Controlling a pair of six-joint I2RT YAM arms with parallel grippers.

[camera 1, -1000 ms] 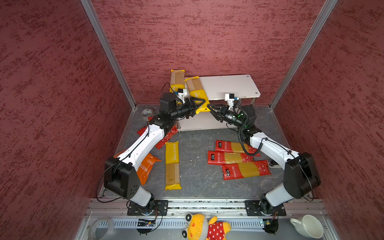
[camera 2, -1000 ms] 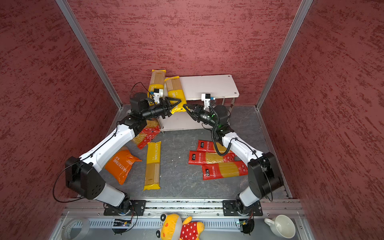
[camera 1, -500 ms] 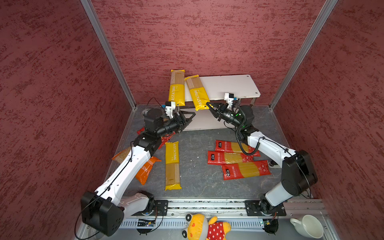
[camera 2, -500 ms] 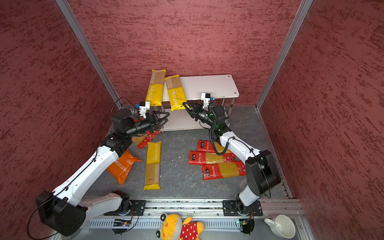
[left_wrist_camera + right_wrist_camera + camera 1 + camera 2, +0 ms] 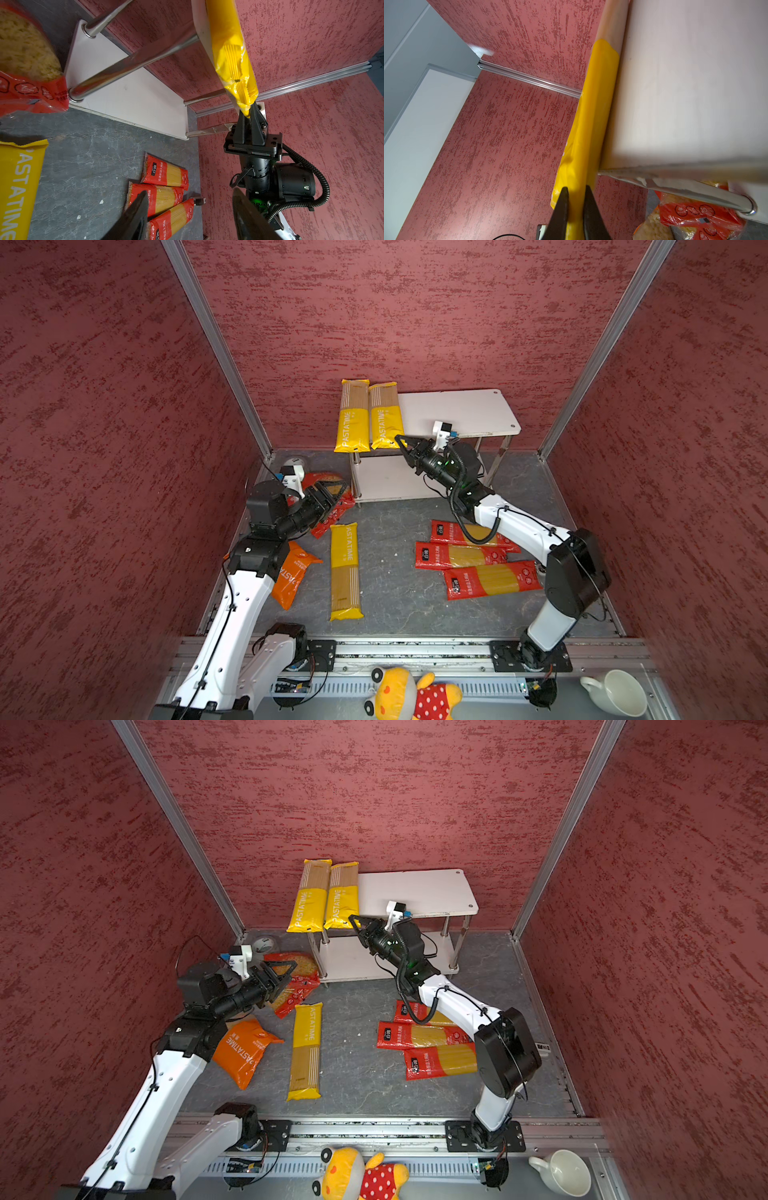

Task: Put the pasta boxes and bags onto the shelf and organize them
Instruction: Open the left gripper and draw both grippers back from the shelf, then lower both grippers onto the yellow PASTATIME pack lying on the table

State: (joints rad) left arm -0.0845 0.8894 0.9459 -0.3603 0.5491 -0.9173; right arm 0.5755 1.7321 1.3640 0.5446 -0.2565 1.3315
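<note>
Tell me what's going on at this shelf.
The right fingers are shut on the near end of a yellow spaghetti pack on the top board of the shelf, beside a second yellow pack. The left fingers hang open and empty near the red short-pasta bags beside the shelf. A third yellow pack, three red spaghetti packs and an orange bag lie on the floor.

place: robot lab cell | cues: red panel walls (image 5: 395, 315), aluminium rail (image 5: 415, 649)

A: What's getting lost?
B: Right arm (image 5: 511, 526) is covering pt of the far red spaghetti pack (image 5: 442, 531); left arm (image 5: 232, 998) is hiding pt of the red bags (image 5: 305, 984).
A: Edges?
B: Btm edge is cutting the plush toy (image 5: 411, 695); rt wrist view is cropping the yellow pack (image 5: 591, 124).
</note>
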